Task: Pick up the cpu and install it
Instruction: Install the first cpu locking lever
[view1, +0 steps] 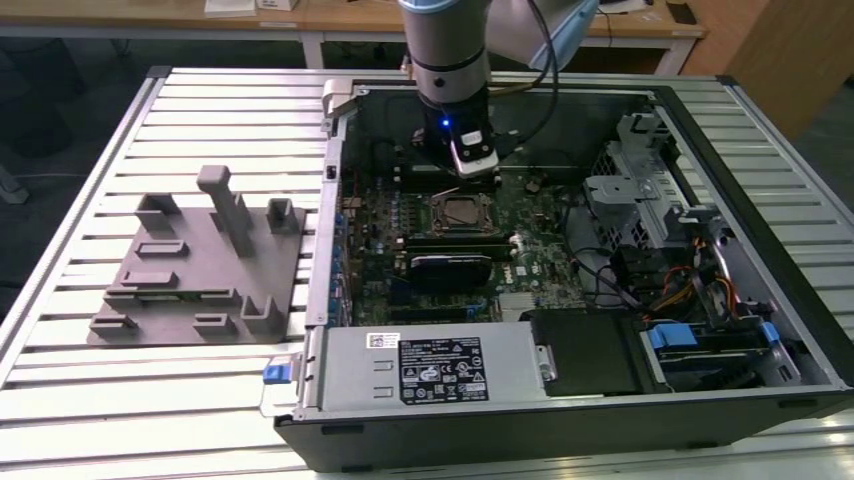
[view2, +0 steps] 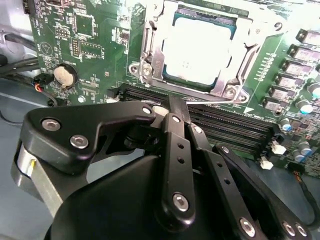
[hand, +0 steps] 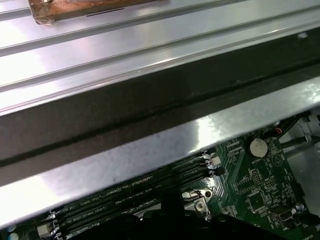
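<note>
Hangs over the long black slots (view2: 235, 131) with fingers (view2: 176, 107) pinched together, holding nothing. Finds the cpu (view2: 199, 47) lying flat in its socket (view2: 148, 50) just beside. Could knock it crooked with one low, careless swing.

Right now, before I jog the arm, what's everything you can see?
cpu: one, silver-grey, lying in the socket
socket frame: one, metal, around the cpu
motherboard: one, green, inside the case
memory slots: several, black, beside the socket
computer case: one, black, open, on the table
power supply: one, silver, inside the case
fixture block: one, grey, on the table, exterior view's left of the case
table: one, slotted aluminium, under everything
arm: one, grey, above the case
claw: one, black, shut, over the memory slots
</note>
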